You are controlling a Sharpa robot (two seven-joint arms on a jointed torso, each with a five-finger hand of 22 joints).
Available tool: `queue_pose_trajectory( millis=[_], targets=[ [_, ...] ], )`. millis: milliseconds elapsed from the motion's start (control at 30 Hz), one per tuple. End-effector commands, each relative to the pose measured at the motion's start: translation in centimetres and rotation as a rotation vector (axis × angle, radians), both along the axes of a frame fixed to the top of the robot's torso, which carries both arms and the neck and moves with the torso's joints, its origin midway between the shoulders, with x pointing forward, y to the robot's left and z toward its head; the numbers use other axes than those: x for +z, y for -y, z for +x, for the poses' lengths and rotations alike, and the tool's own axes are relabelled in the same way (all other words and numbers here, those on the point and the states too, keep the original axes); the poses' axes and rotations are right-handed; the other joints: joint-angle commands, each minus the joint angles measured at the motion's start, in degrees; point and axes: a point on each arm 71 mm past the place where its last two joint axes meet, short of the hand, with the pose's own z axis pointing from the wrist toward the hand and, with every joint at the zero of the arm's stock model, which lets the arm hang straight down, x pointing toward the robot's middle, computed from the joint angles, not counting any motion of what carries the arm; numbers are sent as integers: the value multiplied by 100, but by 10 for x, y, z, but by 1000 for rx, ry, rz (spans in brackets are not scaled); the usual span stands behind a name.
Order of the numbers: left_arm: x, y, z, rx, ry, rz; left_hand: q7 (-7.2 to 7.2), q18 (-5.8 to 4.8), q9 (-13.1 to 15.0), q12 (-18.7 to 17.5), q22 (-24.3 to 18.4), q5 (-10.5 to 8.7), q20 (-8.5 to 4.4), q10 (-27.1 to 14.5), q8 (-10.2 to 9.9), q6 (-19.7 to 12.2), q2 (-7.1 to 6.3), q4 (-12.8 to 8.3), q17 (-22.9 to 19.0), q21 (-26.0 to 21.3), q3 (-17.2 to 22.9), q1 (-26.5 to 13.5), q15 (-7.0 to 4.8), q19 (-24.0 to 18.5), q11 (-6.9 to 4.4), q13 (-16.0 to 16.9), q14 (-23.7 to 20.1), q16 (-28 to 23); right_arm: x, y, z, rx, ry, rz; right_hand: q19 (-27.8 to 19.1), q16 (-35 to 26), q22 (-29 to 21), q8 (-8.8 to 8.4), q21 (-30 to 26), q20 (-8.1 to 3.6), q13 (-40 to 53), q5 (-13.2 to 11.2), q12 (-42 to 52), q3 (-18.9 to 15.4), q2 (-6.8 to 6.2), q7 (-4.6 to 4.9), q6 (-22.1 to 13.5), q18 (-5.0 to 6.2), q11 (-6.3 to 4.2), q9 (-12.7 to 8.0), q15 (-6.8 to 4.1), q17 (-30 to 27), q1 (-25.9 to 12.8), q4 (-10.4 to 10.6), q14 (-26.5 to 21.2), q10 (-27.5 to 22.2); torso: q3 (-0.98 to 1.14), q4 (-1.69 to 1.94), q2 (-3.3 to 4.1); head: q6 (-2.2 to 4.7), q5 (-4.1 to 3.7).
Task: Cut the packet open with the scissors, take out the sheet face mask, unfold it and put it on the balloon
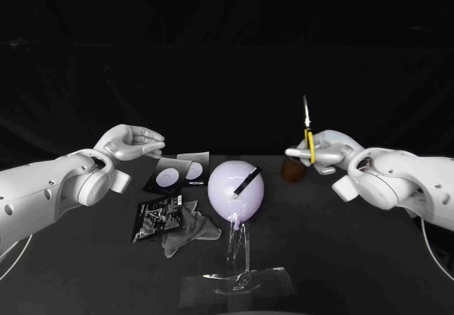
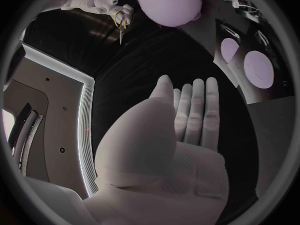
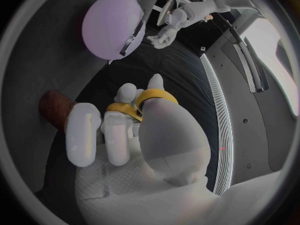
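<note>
Grips the yellow-handled scissors (image 1: 308, 136) in the right hand (image 1: 325, 152), blades pointing up; holds the left hand (image 1: 130, 142) raised, fingers released and empty, beside the balloon (image 1: 235, 187).

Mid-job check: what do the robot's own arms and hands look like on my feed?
The left arm and right arm have smooth white rounded shells marked with small dark dots. The left hand and right hand are silver, with woven-textured palms. A thin pale cable trails under the right arm.

Dim black surroundings, light catching the balloon (image 1: 227, 197), straight edges bending in wrist views.
</note>
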Motion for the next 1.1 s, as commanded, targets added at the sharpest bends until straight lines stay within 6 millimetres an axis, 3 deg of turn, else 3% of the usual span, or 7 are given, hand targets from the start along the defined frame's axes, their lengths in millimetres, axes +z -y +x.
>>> queue_pose_trajectory(
  millis=[33, 200, 367, 600, 800, 900, 1100],
  targets=[
    [11, 9, 12, -68, -15, -77, -49, 37, -65, -111, 35, -21, -88, 201, -75, 152, 39, 0, -11, 93, 21, -2, -60, 156, -63, -60, 177, 21, 2, 2, 22, 15, -7, -281, 143, 25, 1116, 9, 54, -39, 0, -13, 3724, 6, 912, -419, 395, 81, -838, 13, -259, 1264, 943, -22, 604, 1076, -3, -27, -46, 130, -85],
    [27, 19, 32, -90, -8, -76, -59, 19, -203, -362, 38, -14, -165, 381, -243, 290, 45, -2, -56, 135, 14, -39, -83, 236, -78, -112, 303, -84, 14, -4, 62, -7, 41, -451, 154, 27, 1126, 21, 79, -39, -3, -13, 3717, 22, 914, -419, 414, 75, -837, 19, -259, 1269, 953, -32, 605, 1077, -5, -41, -40, 275, -127],
    [38, 25, 49, -94, 8, -61, -42, 14, -271, -496, 13, -10, -153, 439, -338, 323, 35, 1, -83, 110, -25, -124, -71, 226, -66, -110, 324, -162, 27, -18, 90, 14, 113, -641, 162, 34, 1133, 40, 99, -39, 0, -13, 3720, 24, 914, -419, 427, 71, -837, 26, -259, 1291, 953, -32, 609, 1078, -5, -41, -13, 339, -150],
    [55, 27, 69, -81, 28, -61, 49, -33, -402, -804, -190, -14, 71, 374, -556, 253, 21, -2, -195, -230, -162, -377, 73, -161, 41, -106, 32, -497, 42, -44, 120, 39, 232, -922, 164, 28, 1135, -38, 102, -39, -40, -14, 3678, 21, 901, -414, 387, 70, -833, 1, -259, 1273, 946, -30, 606, 1070, -4, -45, 35, 425, -204],
    [71, 22, 83, -37, 40, -89, 174, 27, -483, -1042, -281, -13, 167, 79, -736, 47, 73, -14, -306, -325, -375, -800, 232, -148, 191, -101, -304, -792, 53, -76, 134, 61, 392, -1193, 85, -33, 1080, -732, -75, -9, -295, -15, 3356, -50, 838, -355, 0, 102, -778, -226, -213, 1085, 900, 15, 569, 977, -8, -28, 83, 545, -234],
    [76, 22, 86, -28, 56, -84, 193, 19, -494, -1068, -318, -14, 195, 15, -766, 8, 80, -15, -333, -376, -423, -861, 259, -188, 213, -99, -362, -855, 55, -91, 135, 75, 450, -1262, 91, -31, 1086, -752, -61, -5, -301, -15, 3345, -58, 831, -352, -3, 98, -774, -233, -209, 1094, 900, 19, 570, 975, -18, -27, 100, 563, -234],
    [86, 34, 92, -32, 106, -65, 219, -107, -504, -1071, -502, -13, 419, -194, -801, -19, 84, -24, -450, -825, -531, -914, 350, -846, 278, -95, -614, -1101, 57, -119, 133, 107, 539, -1364, 105, -36, 1100, -813, -26, 6, -326, -14, 3304, -68, 812, -348, -11, 90, -767, -256, -198, 1082, 930, 10, 568, 968, -50, -18, 142, 628, -183]
  ],
)
